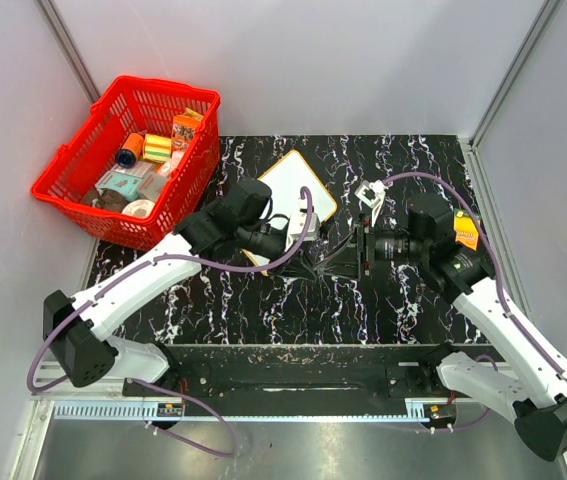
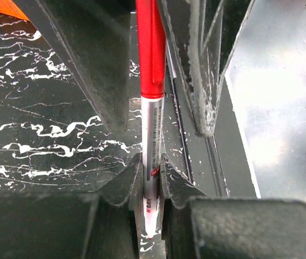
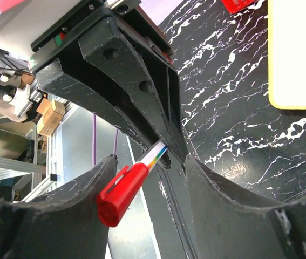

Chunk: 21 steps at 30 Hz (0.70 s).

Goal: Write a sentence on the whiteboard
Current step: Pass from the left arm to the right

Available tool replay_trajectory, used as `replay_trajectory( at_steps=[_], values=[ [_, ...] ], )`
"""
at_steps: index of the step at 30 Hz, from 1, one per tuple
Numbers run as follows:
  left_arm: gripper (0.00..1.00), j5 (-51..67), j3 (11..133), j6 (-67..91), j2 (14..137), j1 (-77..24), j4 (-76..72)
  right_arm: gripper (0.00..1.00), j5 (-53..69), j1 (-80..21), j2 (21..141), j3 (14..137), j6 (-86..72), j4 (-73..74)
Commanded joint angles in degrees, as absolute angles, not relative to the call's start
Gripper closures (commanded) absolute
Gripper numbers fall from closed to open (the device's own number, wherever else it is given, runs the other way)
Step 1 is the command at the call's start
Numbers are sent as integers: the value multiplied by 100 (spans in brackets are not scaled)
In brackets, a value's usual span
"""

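Top external: we count one whiteboard (image 1: 298, 185), flat on the marbled table (image 1: 403, 300) just behind two arms reaching inward, tip to tip. Our left gripper (image 2: 151, 164) clamps the one marker (image 2: 151, 135); our right gripper (image 3: 150, 162) stands part open around its red cap (image 3: 121, 191).

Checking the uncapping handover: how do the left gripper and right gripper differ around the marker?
The left gripper is shut on the marker at its silver barrel; the right gripper is open, straddling the red cap loosely. The left gripper points rightward, the right gripper leftward. Both are black, facing tip to tip.
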<state>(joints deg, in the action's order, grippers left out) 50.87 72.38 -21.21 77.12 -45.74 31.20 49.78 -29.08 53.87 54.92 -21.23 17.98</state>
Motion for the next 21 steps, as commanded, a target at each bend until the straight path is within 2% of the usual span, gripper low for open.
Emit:
replay_trajectory(
  at_steps=[1, 4, 5, 8, 11, 12, 14, 15, 18, 19, 21],
  values=[
    [100, 5124, 7532, -1863, 7752, -4544, 2909, 45, 4703, -2953, 5502, 5607, -2118, 1802],
    [97, 5080, 7515, -1784, 7734, -4553, 2830, 55, 4589, -2953, 5467, 5625, -2135, 1802],
    [95, 5080, 7515, -1767, 7726, -4553, 2839, 62, 4570, -2953, 5458, 5608, -2162, 1758],
    [91, 5036, 7506, -1706, 7752, -4597, 2813, 69, 4570, -2953, 5406, 5503, -2372, 1435],
    [91, 4931, 7497, -1617, 7778, -4623, 2760, 81, 4614, -2944, 5388, 5353, -2662, 1021],
    [91, 4905, 7488, -1591, 7770, -4632, 2742, 91, 4640, -2953, 5405, 5326, -2715, 959],
    [88, 4825, 7453, -1530, 7752, -4632, 2690, 100, 4632, -2953, 5449, 5317, -2751, 958],
    [77, 4808, 7418, -1529, 7717, -4641, 2672, 100, 4580, -2953, 5449, 5300, -2742, 984],
    [60, 4615, 7165, -1547, 7498, -4632, 2541, 100, 4334, -2953, 5370, 5309, -2646, 1125],
    [49, 4475, 7085, -1547, 7332, -4632, 2505, 100, 4272, -2953, 5335, 5317, -2576, 1177],
    [42, 4299, 6805, -1573, 7164, -4632, 2426, 100, 4001, -2953, 5221, 5361, -2514, 1318]
  ],
)
